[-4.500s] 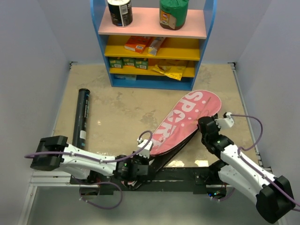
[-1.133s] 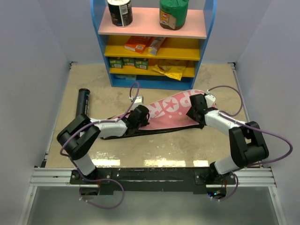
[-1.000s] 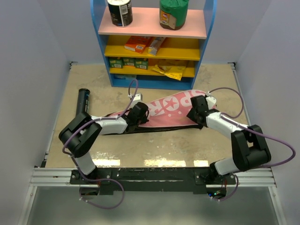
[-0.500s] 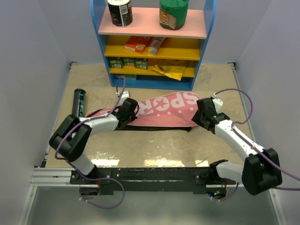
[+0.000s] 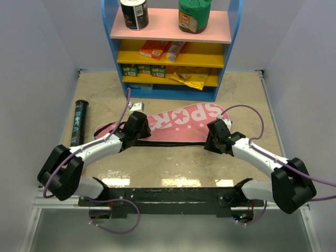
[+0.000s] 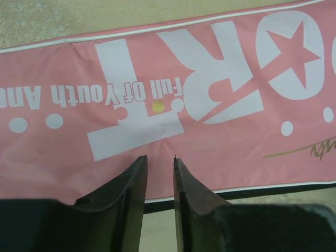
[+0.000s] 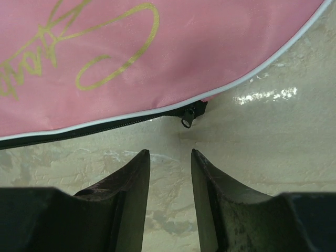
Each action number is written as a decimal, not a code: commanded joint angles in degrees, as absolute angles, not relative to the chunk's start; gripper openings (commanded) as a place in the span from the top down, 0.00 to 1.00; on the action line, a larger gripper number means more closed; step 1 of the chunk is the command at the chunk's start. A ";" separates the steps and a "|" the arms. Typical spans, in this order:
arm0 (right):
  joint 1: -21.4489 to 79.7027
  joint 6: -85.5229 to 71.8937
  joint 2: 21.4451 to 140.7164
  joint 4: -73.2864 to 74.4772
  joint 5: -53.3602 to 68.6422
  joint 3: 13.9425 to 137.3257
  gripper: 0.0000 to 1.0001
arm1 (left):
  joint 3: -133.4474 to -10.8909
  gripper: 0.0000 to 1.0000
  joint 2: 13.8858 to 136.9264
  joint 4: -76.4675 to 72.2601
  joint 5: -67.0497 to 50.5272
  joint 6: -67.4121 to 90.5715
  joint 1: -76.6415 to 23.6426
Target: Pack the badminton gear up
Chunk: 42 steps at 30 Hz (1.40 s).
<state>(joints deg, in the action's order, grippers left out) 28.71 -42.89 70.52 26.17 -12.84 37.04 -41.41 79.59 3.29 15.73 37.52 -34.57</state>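
The large pink bag (image 5: 176, 122) with white lettering lies flat across the middle of the floor, its black zip edge toward the arms. My left gripper (image 5: 137, 128) hovers over its narrower left part. In the left wrist view that gripper (image 6: 159, 159) is slightly open above the pink cloth (image 6: 173, 79), holding nothing. My right gripper (image 5: 212, 140) is at the bag's wide right end. It (image 7: 169, 152) stands open over bare floor, just short of the zip pull (image 7: 187, 122). A long black tube (image 5: 79, 122) lies on the floor to the left of the bag.
A blue and yellow shelf unit (image 5: 170, 89) with boxes and packets stands at the back, a can (image 5: 134, 13) and a green jar (image 5: 194, 14) on its top. White walls close in both sides. The arms' bases sit on the black rail (image 5: 173, 194) in front.
The bag has swung flat and slid left, and the tube has shifted left. My left gripper has opened off the bag. My right gripper has dropped to the bag's near edge.
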 commanded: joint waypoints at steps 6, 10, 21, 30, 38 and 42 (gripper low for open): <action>29.36 -48.25 71.11 22.85 -17.30 34.37 0.62 | -37.97 0.66 76.29 -1.41 13.36 35.95 -35.51; 29.36 -49.65 71.54 22.85 -18.81 34.10 0.63 | -37.27 0.66 76.20 -1.84 13.62 35.86 -35.77; 29.36 -48.60 76.20 17.14 -17.49 34.63 0.65 | -36.56 0.66 76.20 -3.16 13.54 35.33 -36.12; 29.44 -48.69 76.82 19.33 -20.82 34.98 0.70 | -36.21 0.66 76.11 -3.08 14.33 35.07 -36.47; 29.36 -48.08 76.20 20.74 -21.97 34.45 0.71 | -36.56 0.66 76.55 -3.08 14.41 34.98 -36.47; 29.44 -48.51 76.29 20.48 -22.67 34.54 0.70 | -36.56 0.66 76.64 -2.99 14.59 34.89 -36.47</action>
